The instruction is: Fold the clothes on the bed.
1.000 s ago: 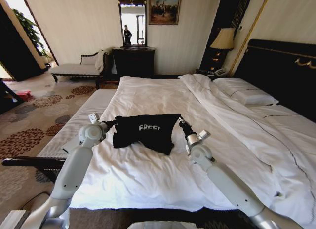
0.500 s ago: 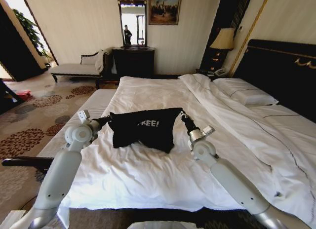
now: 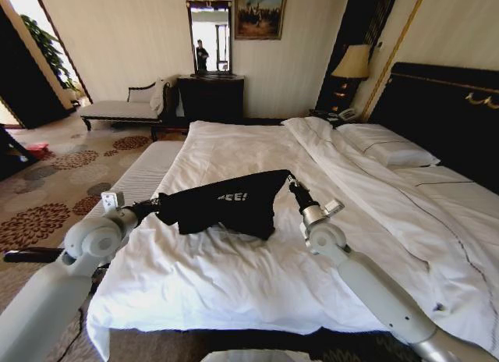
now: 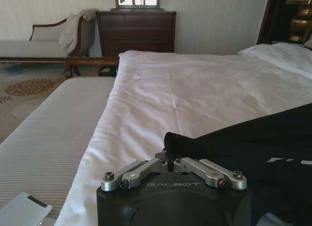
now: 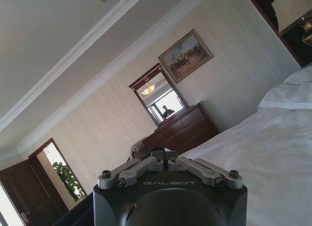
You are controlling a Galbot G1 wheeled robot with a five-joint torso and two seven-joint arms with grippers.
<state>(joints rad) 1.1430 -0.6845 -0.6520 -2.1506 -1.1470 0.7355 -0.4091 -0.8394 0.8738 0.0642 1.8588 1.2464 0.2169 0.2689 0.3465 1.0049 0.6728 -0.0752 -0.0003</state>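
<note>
The clothes [image 3: 230, 202], a black T-shirt with white chest lettering, hang stretched a little above the white bed [image 3: 234, 276], with the lower part sagging onto the duvet. My left gripper [image 3: 160, 202] is shut on one corner, just inside the bed's left side. My right gripper [image 3: 290, 182] is shut on the opposite corner, held slightly higher over the duvet. In the left wrist view, the left gripper [image 4: 168, 158] pinches a fold of the black fabric [image 4: 263, 153]. In the right wrist view, the right gripper [image 5: 163, 155] has its fingers closed together, tilted up toward the wall and ceiling.
A white striped bench [image 3: 132, 186] runs along the bed's left side. Pillows [image 3: 386, 143] and a dark headboard [image 3: 444, 112] lie to the right. A dark dresser [image 3: 210, 97], a chaise [image 3: 117, 108] and a lamp [image 3: 352, 62] stand by the far wall.
My left arm has pulled left and back toward the robot, drawing the shirt taut and wider. The right gripper has lifted slightly. More of the shirt hangs off the duvet.
</note>
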